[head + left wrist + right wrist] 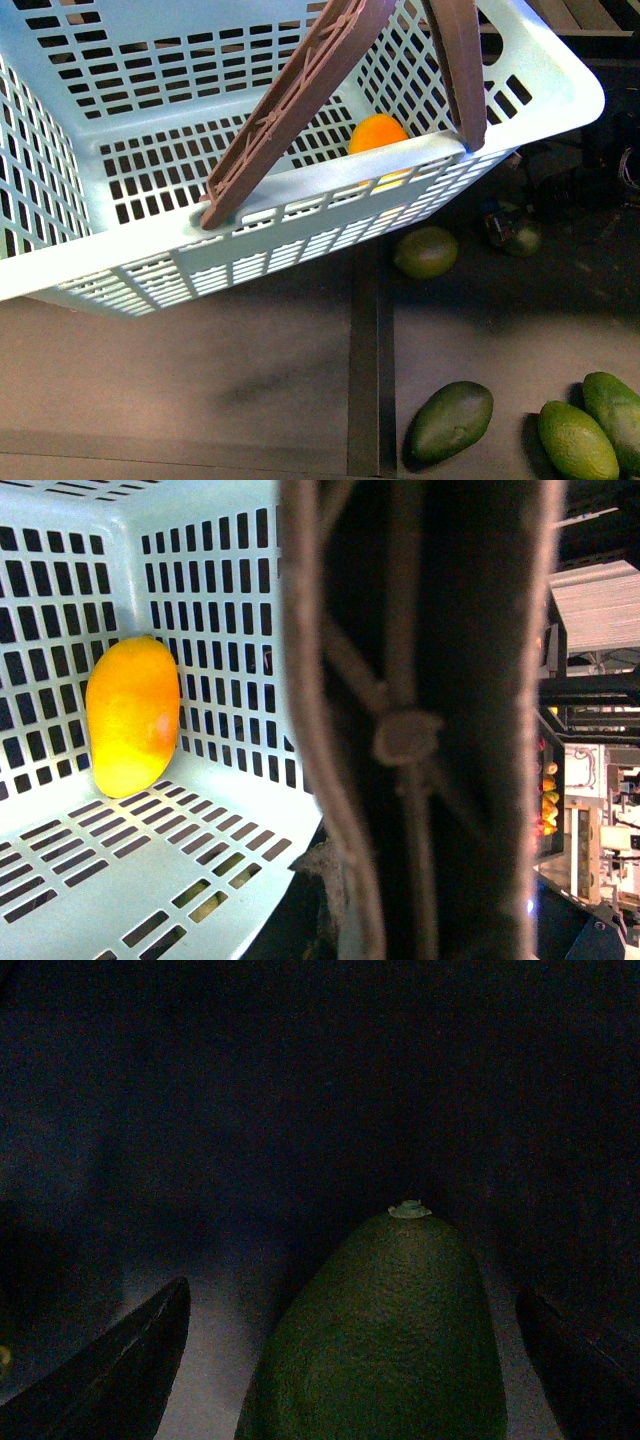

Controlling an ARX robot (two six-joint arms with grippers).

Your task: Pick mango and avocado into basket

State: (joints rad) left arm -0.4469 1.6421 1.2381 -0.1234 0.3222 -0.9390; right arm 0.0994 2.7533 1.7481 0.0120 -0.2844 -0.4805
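Though cropped at the left and top edges of the front view, large light turquoise basket [300, 197] with slotted lattice walls, tilted, taking up the left and upper part of the frame, dark desk [200, 380] showing below and to the right of it. Two brown handles raised above the near rim: left handle [290, 110] slanting up to the right, right handle [458, 70] nearly upright. Between them, low in the basket's right corner, yellow-orange mango [378, 132], partly hidden by the rim. On the desk just beside the basket's right lower edge, rounded green fruit [426, 251]. Along the bottom edge, dark green avocado [452, 420], then lighter green avocado [577, 440] and far-right avocado [617, 410] side by side, all well apart from the basket. From the left wrist view: mango [132, 715] standing on end against a lattice wall in a corner of the basket [250, 800], with a brown handle [420, 720] blurred, very close, filling the middle of the picture. Left claw not clearly made out in any view, so open or closed impossible to tell. From the dim right wrist view: right claw [352, 1290] spread wide, one dark finger [130, 1370] on either side of a pebbly green avocado [385, 1340], stem nub at its far end, gaps on both sides, no contact visible.
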